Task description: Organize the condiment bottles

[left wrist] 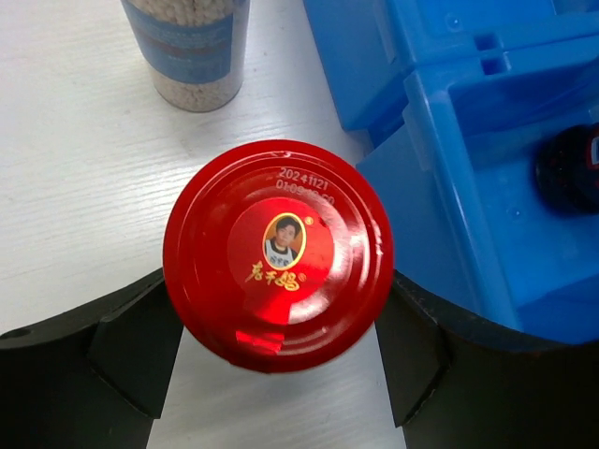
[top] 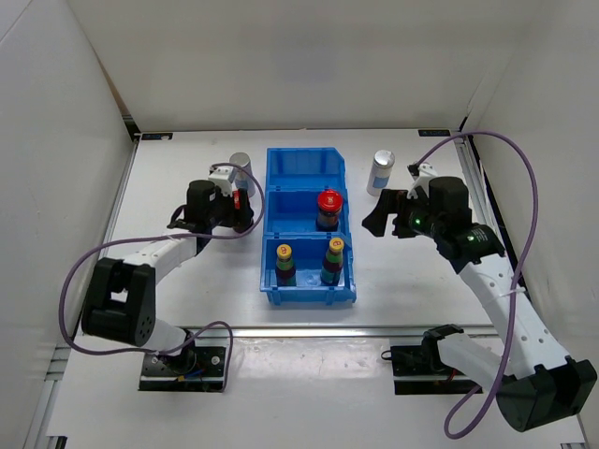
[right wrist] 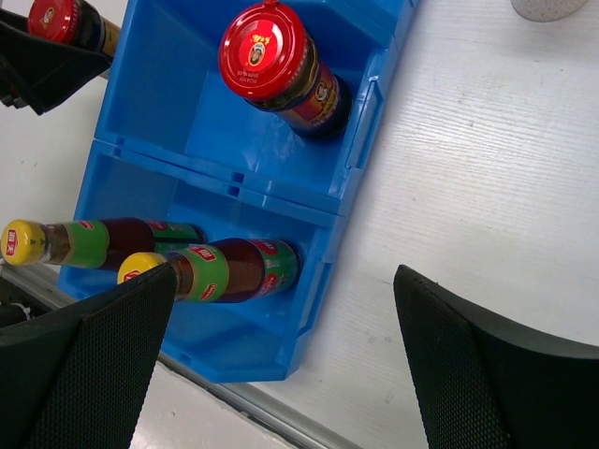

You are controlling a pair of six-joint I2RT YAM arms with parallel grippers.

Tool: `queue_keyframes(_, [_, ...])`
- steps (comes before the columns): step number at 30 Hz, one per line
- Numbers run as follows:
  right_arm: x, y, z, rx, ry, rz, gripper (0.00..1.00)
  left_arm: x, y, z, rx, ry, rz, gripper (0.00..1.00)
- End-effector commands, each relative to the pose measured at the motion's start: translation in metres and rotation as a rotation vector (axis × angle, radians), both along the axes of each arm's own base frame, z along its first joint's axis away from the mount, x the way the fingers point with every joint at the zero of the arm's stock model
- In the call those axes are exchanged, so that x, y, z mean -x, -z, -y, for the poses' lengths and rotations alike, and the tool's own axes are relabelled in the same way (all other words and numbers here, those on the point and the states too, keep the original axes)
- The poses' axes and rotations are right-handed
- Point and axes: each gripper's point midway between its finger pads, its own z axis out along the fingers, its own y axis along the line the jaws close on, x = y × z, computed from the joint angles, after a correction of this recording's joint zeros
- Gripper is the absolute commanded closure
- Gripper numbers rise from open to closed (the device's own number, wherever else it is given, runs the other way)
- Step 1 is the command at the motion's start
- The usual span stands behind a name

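left hand (left wrist: pixel 278 323) straddles the red-capped bottle (left wrist: pixel 278 254) upright on the desk (left wrist: pixel 75 187) just beside the blue bin (left wrist: pixel 468 187), grip can't tell, so a loose pinch could tip it against the bin wall; right hand (top: pixel 376 217) wide, empty.

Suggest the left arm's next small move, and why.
Probably close the left gripper onto the red-capped bottle. Its fingers flank the cap on both sides, though contact is unclear. The bottle stands on the table beside the blue bin, while the other red-capped bottle is already in the middle compartment.
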Motion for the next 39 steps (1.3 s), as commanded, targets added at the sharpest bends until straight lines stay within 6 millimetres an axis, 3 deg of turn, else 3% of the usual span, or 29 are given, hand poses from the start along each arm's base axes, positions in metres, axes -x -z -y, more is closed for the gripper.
queue_keyframes(1, [-0.006, -0.022, -0.005, -0.028, -0.012, 0.048, 0.00, -0.010, -0.014, 0.014, 0.045, 0.041, 0.026, 0.15])
queue_keyframes(5, [-0.005, -0.024, -0.004, -0.028, -0.012, 0.048, 0.00, -0.011, -0.014, 0.011, 0.037, 0.025, 0.028, 0.25])
queue_keyframes(11, [-0.007, -0.026, -0.005, -0.028, -0.012, 0.048, 0.00, -0.007, -0.044, 0.003, 0.003, 0.001, 0.107, 0.41])
queue_keyframes(18, [-0.007, -0.024, -0.003, -0.021, -0.005, 0.041, 0.00, 0.000, -0.103, -0.004, 0.008, -0.023, 0.213, 0.44])
queue_keyframes(22, [-0.004, -0.027, -0.001, -0.019, 0.003, 0.051, 0.00, 0.001, -0.151, -0.007, 0.016, -0.031, 0.297, 0.45])
queue_keyframes(23, [-0.004, -0.027, -0.001, -0.019, 0.003, 0.051, 0.00, 0.001, -0.175, -0.003, 0.046, -0.020, 0.340, 0.45])
queue_keyframes(25, [-0.005, -0.027, 0.001, -0.015, 0.011, 0.053, 0.00, 0.002, -0.194, 0.006, 0.084, 0.006, 0.368, 0.45])
queue_keyframes(27, [-0.005, -0.027, 0.001, -0.015, 0.011, 0.053, 0.00, 0.008, -0.216, 0.035, 0.141, 0.102, 0.392, 0.45])
queue_keyframes(29, [-0.004, -0.025, 0.002, -0.007, 0.019, 0.046, 0.00, 0.010, -0.225, 0.066, 0.163, 0.184, 0.399, 0.45])
queue_keyframes(31, [-0.003, -0.027, 0.003, -0.010, 0.019, 0.054, 0.00, 0.013, -0.214, 0.095, 0.163, 0.260, 0.376, 0.45])
queue_keyframes(33, [-0.003, -0.025, 0.005, -0.001, 0.029, 0.048, 0.00, 0.012, -0.218, 0.113, 0.169, 0.305, 0.390, 0.45])
queue_keyframes(35, [-0.001, -0.026, 0.007, 0.004, 0.038, 0.051, 0.00, 0.012, -0.200, 0.135, 0.158, 0.358, 0.350, 0.45])
queue_keyframes(39, [0.001, -0.024, 0.012, 0.026, 0.051, 0.050, 0.00, 0.006, -0.167, 0.155, 0.124, 0.380, 0.282, 0.44])
